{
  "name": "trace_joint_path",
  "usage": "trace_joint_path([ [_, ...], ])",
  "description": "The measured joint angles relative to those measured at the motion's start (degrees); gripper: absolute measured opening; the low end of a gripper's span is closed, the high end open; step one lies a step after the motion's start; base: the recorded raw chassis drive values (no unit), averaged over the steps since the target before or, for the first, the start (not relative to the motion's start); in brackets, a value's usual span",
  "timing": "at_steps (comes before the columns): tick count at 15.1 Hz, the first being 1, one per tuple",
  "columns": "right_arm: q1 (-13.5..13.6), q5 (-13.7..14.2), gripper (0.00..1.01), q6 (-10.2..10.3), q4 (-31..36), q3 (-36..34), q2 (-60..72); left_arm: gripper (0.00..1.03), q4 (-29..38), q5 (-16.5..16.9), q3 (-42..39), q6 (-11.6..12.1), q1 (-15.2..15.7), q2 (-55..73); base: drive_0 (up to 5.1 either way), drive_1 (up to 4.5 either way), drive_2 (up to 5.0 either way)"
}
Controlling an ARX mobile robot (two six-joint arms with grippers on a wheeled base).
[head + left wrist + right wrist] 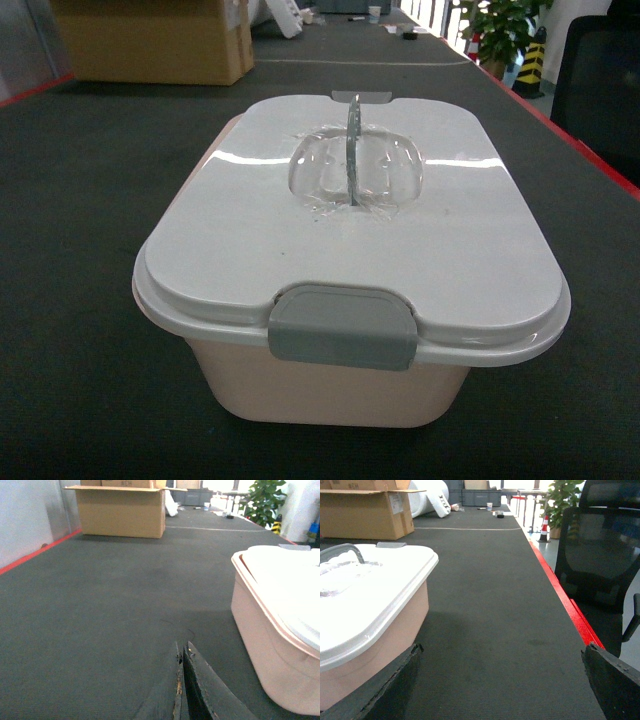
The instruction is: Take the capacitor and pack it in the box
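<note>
Box: we see the box lidded and latched, mid-bench, between our two arms.
Left hand: our left hand is pressed together, low beside the box.
Right hand: our right hand is spread wide, gripping nothing.
Behind: cardboard carton.

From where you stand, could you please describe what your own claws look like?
Only the fingertips show, in the wrist views. The left claw has two dark grey, nearly black, tapered fingers with rough, worn edges and small yellowish specks along the seam. The right claw shows two dark, matte fingers with ragged, chipped upper edges. No cables, markings or arm links are visible.
</note>
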Motion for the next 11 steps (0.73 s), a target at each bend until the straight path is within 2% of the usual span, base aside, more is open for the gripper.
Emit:
trace_joint_path([
  [2, 0.0, -0.02, 0.98, 0.0, -0.04, 0.0, 0.0, 0.02, 0.68, -0.09, 0.0, -0.04, 0.0, 0.0, 0.0, 0.0, 0.0],
  [3, 0.0, 0.0, 0.98, 0.0, -0.02, 0.0, 0.0, 0.12, 0.44, -0.11, -0.02, 0.0, 0.0, 0.0, 0.0, 0.0, 0.0],
  [9, 0.0, 0.0, 0.98, 0.0, -0.04, 0.0, 0.0, 0.92, 0.48, -0.09, -0.02, 0.0, 0.0, 0.0, 0.0, 0.0, 0.0],
  [10, 0.0, 0.0, 0.98, 0.0, -0.04, 0.0, 0.0, 1.0, 0.48, -0.07, -0.02, 0.07, 0.0, 0.0, 0.0, 0.0, 0.0],
  [11, 0.0, 0.0, 0.98, 0.0, -0.04, 0.0, 0.0, 0.98, 0.46, -0.09, -0.02, 0.04, 0.0, 0.0, 0.0, 0.0, 0.0],
])
